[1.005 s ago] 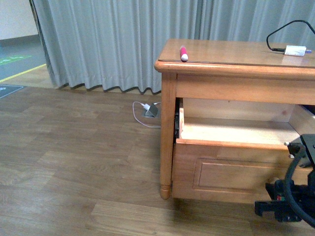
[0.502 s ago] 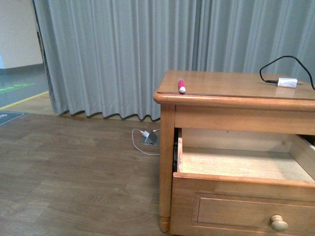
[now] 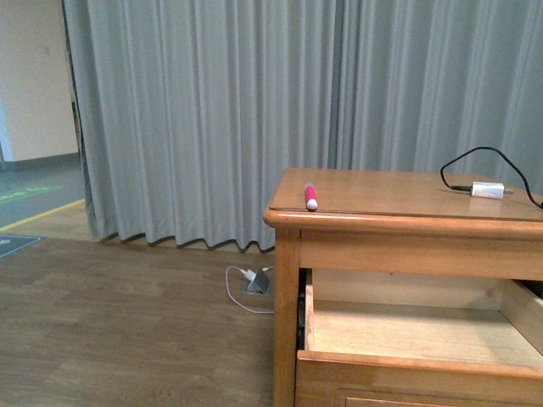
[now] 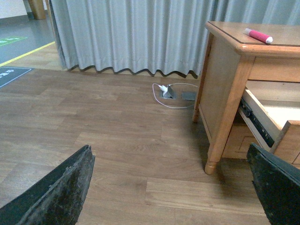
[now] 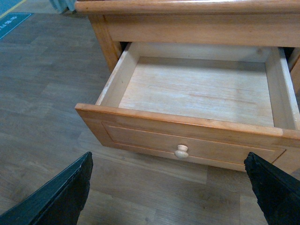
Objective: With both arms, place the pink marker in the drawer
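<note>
Hovering above and in front of the pulled-out honey-brown wooden drawer (image 5: 187,123), the right black gripper (image 5: 168,161) looks down into its pale wood interior, jaws spread wide and holding nothing. The left black gripper (image 4: 168,154) sits high over the brown plank floor (image 4: 117,140), aimed forward and down to the left of the dresser, jaws equally wide and empty. The short pink-red marker (image 3: 310,197) lies well apart from both, on the wooden dresser top (image 3: 399,191) near its front left corner. Its long axis runs front to back, paler tip toward the robot.
</note>
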Motion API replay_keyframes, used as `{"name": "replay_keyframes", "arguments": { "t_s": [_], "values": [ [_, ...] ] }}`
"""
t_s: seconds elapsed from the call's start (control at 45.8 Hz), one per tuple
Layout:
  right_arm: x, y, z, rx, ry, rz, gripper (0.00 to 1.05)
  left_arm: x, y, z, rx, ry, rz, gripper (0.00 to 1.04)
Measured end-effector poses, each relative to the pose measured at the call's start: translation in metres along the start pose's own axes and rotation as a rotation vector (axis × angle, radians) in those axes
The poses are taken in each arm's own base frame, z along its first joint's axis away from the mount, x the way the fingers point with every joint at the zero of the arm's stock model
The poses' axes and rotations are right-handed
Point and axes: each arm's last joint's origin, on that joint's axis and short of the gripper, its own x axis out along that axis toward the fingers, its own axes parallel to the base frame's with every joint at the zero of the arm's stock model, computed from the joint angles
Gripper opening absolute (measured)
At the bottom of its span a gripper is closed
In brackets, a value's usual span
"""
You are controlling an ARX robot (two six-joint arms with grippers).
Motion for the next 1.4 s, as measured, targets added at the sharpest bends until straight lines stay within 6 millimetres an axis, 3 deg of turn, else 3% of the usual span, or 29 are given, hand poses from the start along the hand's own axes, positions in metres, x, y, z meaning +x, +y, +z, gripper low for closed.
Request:
{"name": "replay_keyframes", "arguments": {
  "t_s": [0.328, 0.437, 0.568, 0.655, 0.721, 0.83, 1.049, 1.18, 1.398],
  "values": [
    [0.000, 0.000, 0.000, 0.004, -0.002, 0.001, 0.96, 0.000, 0.000, 0.000, 0.000, 0.000, 0.001, 0.99],
    [-0.001, 0.000, 0.000, 0.005, -0.002, 0.001, 0.96, 0.006, -0.006, -0.004, -0.007, 0.185, 0.166, 0.99],
    [-0.001, 0.000, 0.000, 0.005, -0.003, 0.001, 0.96, 0.023, -0.018, 0.029, -0.013, 0.167, 0.122, 0.99],
    [-0.001, 0.000, 0.000, 0.005, -0.003, 0.001, 0.96, 0.056, -0.028, 0.069, -0.013, 0.114, 0.078, 0.99],
    [-0.001, 0.000, 0.000, 0.005, -0.003, 0.001, 0.96, 0.078, -0.035, 0.085, 0.011, 0.090, 0.059, 0.99],
    [-0.001, 0.000, 0.000, 0.005, -0.003, 0.001, 0.96, 0.139, -0.059, 0.110, 0.061, 0.077, -0.017, 0.99],
    [-0.001, 0.000, 0.000, 0.005, -0.003, 0.001, 0.96, 0.231, -0.108, 0.115, 0.136, 0.125, -0.096, 0.99],
    [-0.001, 0.000, 0.000, 0.005, -0.003, 0.001, 0.96, 0.299, -0.153, 0.110, 0.175, 0.172, -0.138, 0.99],
    [-0.001, 0.000, 0.000, 0.005, -0.003, 0.001, 0.96, 0.363, -0.191, 0.103, 0.191, 0.231, -0.127, 0.99]
  ]
}}
